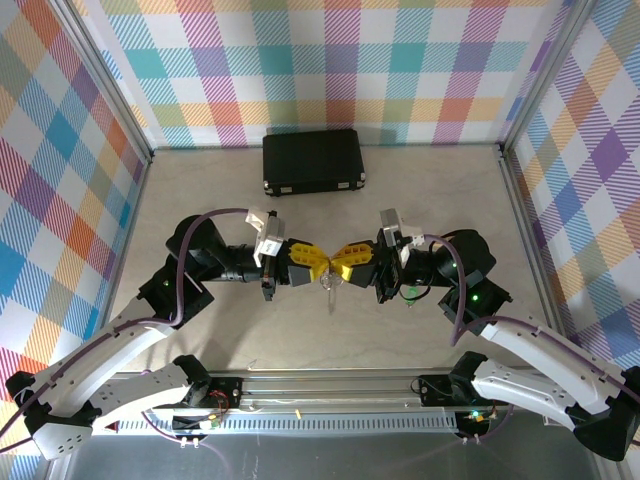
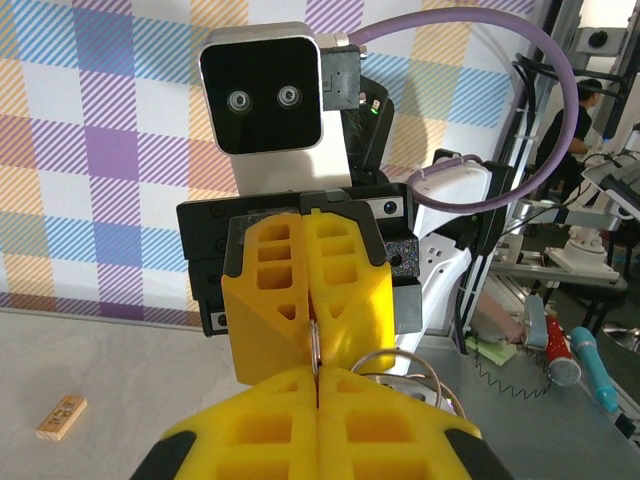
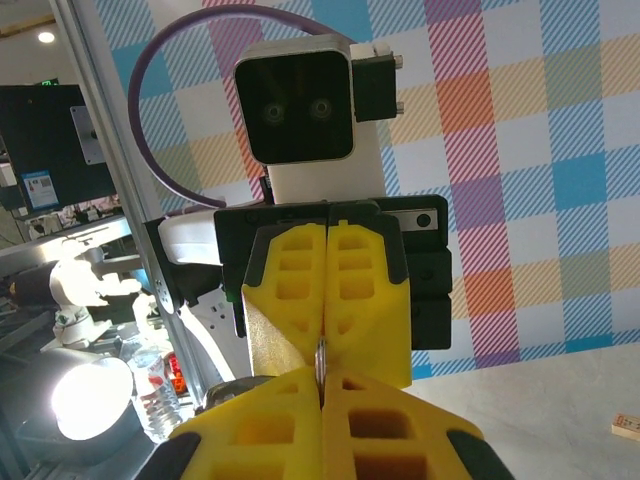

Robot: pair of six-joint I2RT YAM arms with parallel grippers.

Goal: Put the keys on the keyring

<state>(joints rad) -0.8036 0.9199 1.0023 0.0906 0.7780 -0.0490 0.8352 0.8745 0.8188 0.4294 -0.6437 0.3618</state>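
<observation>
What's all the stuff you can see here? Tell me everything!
black case: one, black, far side of the table by the back wall
keyring: one, silver, pinched where the fingers meet, hanging just below; keys too small to count
wooden block: one, tan, flat on the table
table: one, beige
walls: three, rainbow checks, around the table
left fingers: one pair, yellow, shut, mid-table
right fingers: one pair, yellow, shut, tip to tip with the left
left arm, right arm: black and white, near edge
</observation>
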